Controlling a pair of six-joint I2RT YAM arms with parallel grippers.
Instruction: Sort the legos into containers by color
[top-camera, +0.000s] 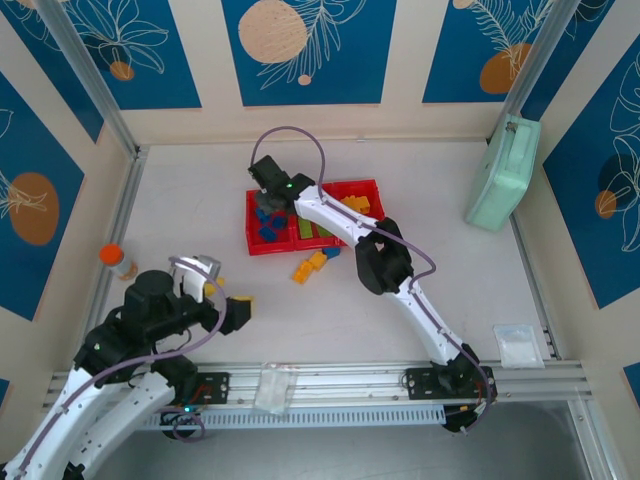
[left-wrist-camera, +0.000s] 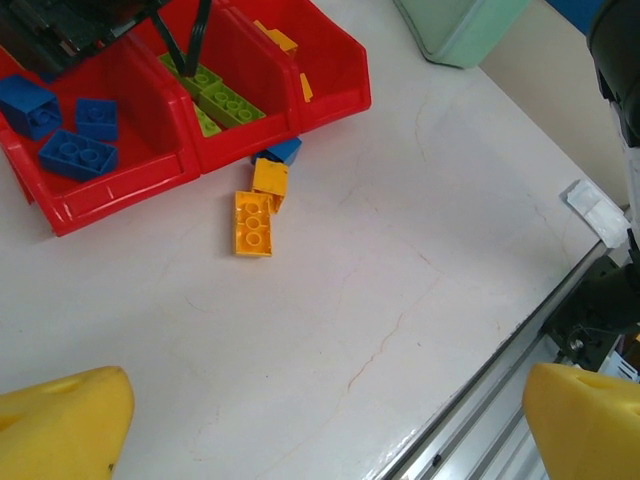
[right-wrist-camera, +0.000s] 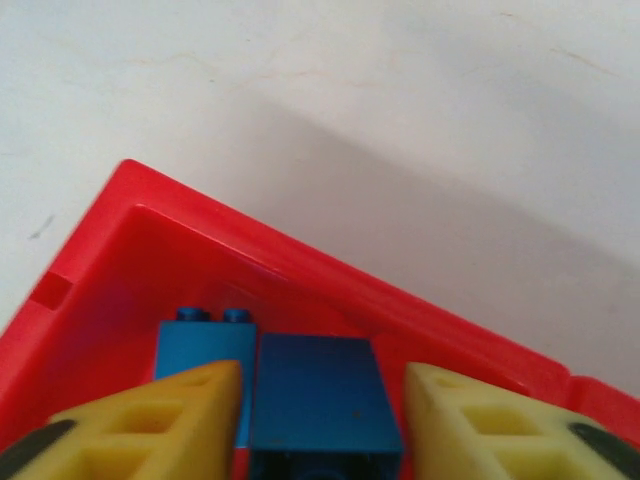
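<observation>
The right arm (top-camera: 385, 262) reaches over the red containers (top-camera: 268, 247) near the middle of the bench (top-camera: 330, 330), its jaws down in the left-hand bin. They are partly open: a dark blue brick (right-wrist-camera: 320, 395) stands between the yellow fingers (right-wrist-camera: 150, 420), with a thin gap on either side, so nothing is gripped. A lighter blue brick (right-wrist-camera: 205, 345) lies just to its left. More blue legos (left-wrist-camera: 75, 155) lie in that same bin, green ones (left-wrist-camera: 230, 103) in the middle bin and yellow-orange ones (left-wrist-camera: 278, 40) in the right. Three bricks lie loose on the bench just in front of the tray: a long orange one (left-wrist-camera: 253, 222), a square orange one (left-wrist-camera: 270, 177) and a blue one (left-wrist-camera: 285, 150). The left arm (top-camera: 150, 310) sits near its base, jaws spread wide and empty.
</observation>
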